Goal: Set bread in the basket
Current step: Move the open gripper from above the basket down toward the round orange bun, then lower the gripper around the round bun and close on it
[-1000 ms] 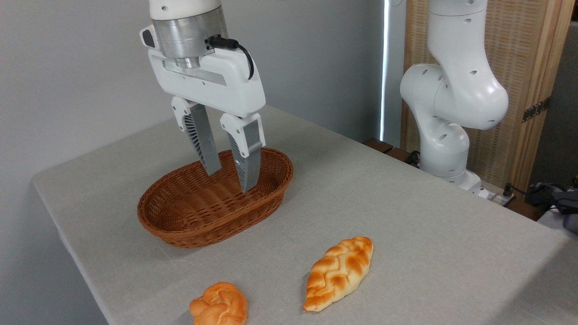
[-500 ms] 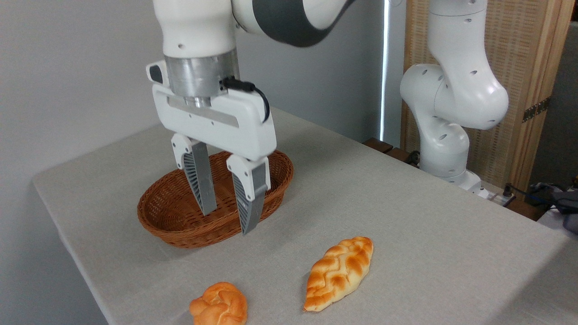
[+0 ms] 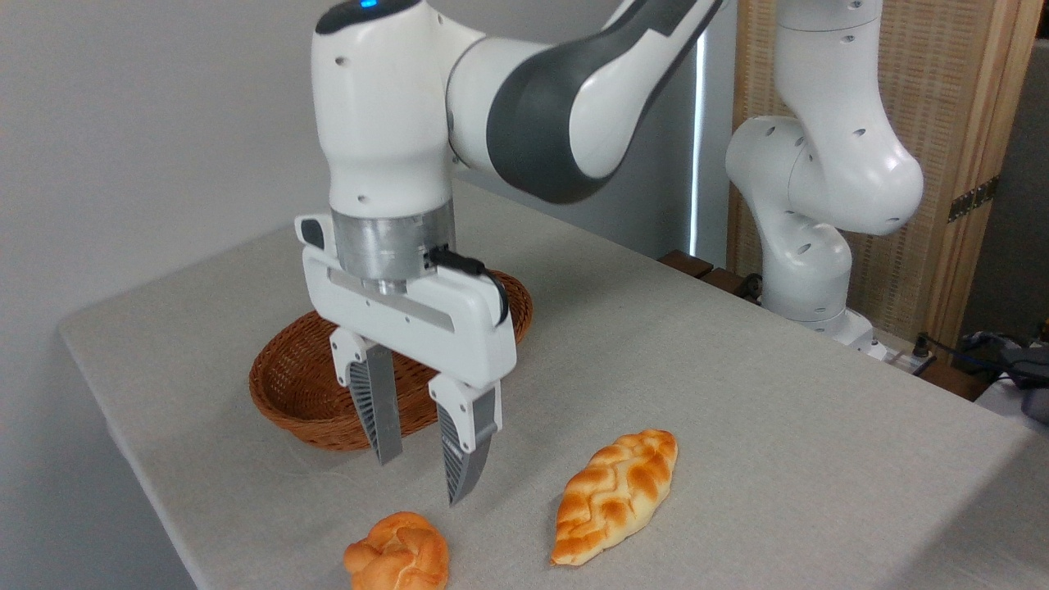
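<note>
Gray cloth covers the counter, and I see my claw has come down and forward since a moment ago, off the basket and closer to the bread. My white arm bends over from the right and points the claw straight down, its two ribbed gray fingers spread apart, holding nothing. The round, shiny, knotted bread sits just in front of the basket, below the claw. The basket is brown woven wicker. A long braided loaf lies right of the bread.

Bright even indoor light, soft shadows on the table, sharp focus, no glare
</note>
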Robot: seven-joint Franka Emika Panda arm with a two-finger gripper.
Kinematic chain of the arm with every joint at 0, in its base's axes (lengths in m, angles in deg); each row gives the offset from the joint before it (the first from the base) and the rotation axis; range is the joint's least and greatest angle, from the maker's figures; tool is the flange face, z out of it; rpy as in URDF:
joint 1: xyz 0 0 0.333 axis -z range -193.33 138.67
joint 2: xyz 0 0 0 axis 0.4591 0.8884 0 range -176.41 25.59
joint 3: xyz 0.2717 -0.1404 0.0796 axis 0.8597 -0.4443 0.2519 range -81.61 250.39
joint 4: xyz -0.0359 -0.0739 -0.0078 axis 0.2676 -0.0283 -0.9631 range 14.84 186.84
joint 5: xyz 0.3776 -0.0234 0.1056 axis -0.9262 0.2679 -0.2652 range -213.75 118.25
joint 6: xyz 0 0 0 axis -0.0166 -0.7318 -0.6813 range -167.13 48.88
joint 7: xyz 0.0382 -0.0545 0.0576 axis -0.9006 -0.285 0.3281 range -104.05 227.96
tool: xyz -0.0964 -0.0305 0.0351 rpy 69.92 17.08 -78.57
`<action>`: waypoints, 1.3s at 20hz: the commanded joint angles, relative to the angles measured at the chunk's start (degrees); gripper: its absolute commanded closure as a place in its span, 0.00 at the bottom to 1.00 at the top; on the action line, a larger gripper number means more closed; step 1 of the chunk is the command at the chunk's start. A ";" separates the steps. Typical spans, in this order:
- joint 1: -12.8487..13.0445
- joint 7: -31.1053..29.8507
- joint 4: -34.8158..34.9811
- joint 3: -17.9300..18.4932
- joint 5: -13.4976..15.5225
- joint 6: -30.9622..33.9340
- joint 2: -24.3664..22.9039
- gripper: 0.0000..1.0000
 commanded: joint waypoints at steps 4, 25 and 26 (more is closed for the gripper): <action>-1.87 -0.22 0.48 0.16 -0.25 -5.19 3.09 0.00; -1.44 -1.80 0.21 -0.72 3.44 -9.59 4.94 0.00; -1.35 -1.71 0.30 -0.72 3.27 -9.95 5.11 0.00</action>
